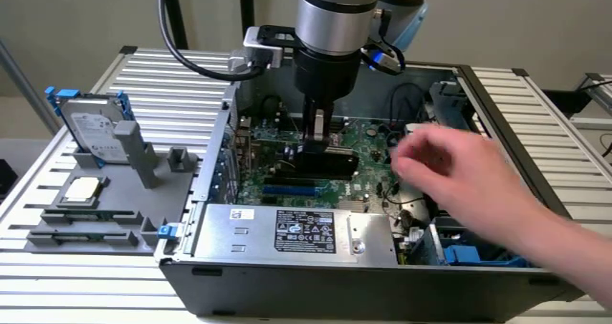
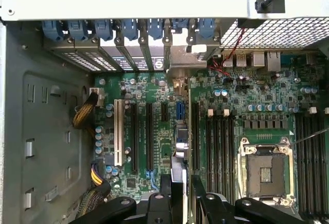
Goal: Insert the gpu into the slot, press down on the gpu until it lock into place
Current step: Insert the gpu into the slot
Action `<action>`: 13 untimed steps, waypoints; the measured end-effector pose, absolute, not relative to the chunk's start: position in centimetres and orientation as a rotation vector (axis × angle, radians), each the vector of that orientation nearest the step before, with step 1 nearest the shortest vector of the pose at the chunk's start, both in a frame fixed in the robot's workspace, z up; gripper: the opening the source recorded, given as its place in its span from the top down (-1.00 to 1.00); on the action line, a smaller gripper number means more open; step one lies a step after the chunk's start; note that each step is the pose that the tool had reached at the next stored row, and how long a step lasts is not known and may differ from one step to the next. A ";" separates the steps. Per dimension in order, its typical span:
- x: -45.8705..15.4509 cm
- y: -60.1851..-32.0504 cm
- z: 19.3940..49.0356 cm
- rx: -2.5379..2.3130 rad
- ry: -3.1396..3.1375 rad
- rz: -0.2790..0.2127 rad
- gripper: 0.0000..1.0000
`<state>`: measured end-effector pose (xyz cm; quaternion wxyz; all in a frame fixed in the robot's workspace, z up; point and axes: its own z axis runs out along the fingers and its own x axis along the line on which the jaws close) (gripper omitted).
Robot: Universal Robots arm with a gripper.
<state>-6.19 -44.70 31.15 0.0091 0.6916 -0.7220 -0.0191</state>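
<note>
My gripper hangs straight down into the open computer case, shut on the top edge of the gpu, a black card standing upright over the green motherboard. The blue slot shows just in front of the card's lower edge. In the wrist view the gpu appears edge-on between the fingers of my gripper, in line with a short visible stretch of the blue slot. Whether the card sits in the slot I cannot tell.
A person's hand reaches into the case from the exterior view's right, close to the card. The silver power-supply box fills the case's front. Black memory sockets and the CPU socket lie beside the card. A hard drive stands outside, left.
</note>
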 end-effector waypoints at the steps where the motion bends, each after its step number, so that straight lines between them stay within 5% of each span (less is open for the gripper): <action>1: -6.2 -44.7 31.2 2.160 -2.255 -0.059 0.47; 12: -6.2 -44.7 31.2 2.156 -2.251 -0.049 0.45; 13: -6.2 -44.7 31.2 2.155 -2.251 -0.049 0.32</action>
